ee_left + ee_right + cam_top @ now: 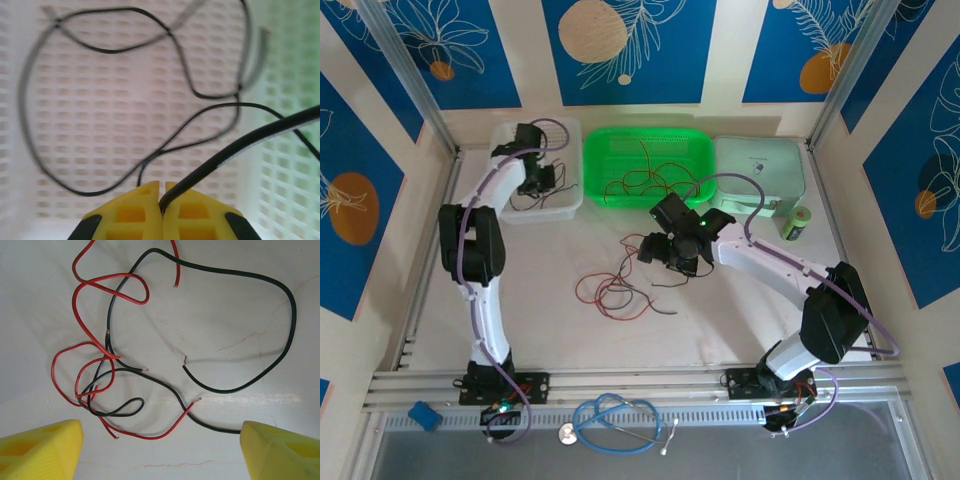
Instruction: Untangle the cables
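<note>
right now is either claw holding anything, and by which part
Left claw is shut on a black cable; where along its length cannot be told. Right claw is open, empty.

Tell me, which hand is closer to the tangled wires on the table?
Right. The right hand hangs open over the tangle; the left hand is off at the white basket, pinching a black wire.

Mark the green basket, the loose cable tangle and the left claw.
green basket [650, 131], top view, far rim.
cable tangle [613, 290], top view, its red loops.
left claw [161, 187], left wrist view, between fingertips, shut on black cable [260, 133].
</note>
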